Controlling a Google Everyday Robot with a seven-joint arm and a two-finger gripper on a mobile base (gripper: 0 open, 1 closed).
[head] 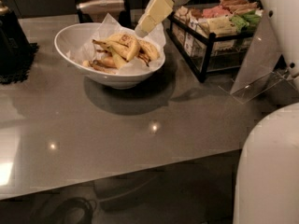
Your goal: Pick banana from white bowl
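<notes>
Banana (125, 45): you are looking at the plump, curved yellow one, which is lying on top of the pile toward the right of the bowl, brown blotches showing on its skin and its tips darkening.
Why it is lying so: it is resting across the thinner bananas (103, 65), which are propping it up; in my judgement this is leaving its upper side free for a grasp from above.
Paper (111, 24): crinkled white lining is standing up behind the fruit and is cushioning it from the glazed wall.
White bowl (74, 36): wide and glossy, it is sitting upright on the counter (140, 120), its slanted rim dipping toward you, so the fruit is showing plainly.
Tool (141, 30): it is hanging over the bowl's right rim, angled down and leftward, its tip just beside the banana's right end. You cannot tell whether it is spread or pressed together, nor whether it is touching anything; it is gripping nothing that you can see.
Why it is held so: the slant is probably aiming it past the raised paper and onto the top fruit.
Black wire rack (208, 48): it is standing near the bowl on the right, holding packaged snacks; a clear sign holder (259, 62) is leaning beyond it.
</notes>
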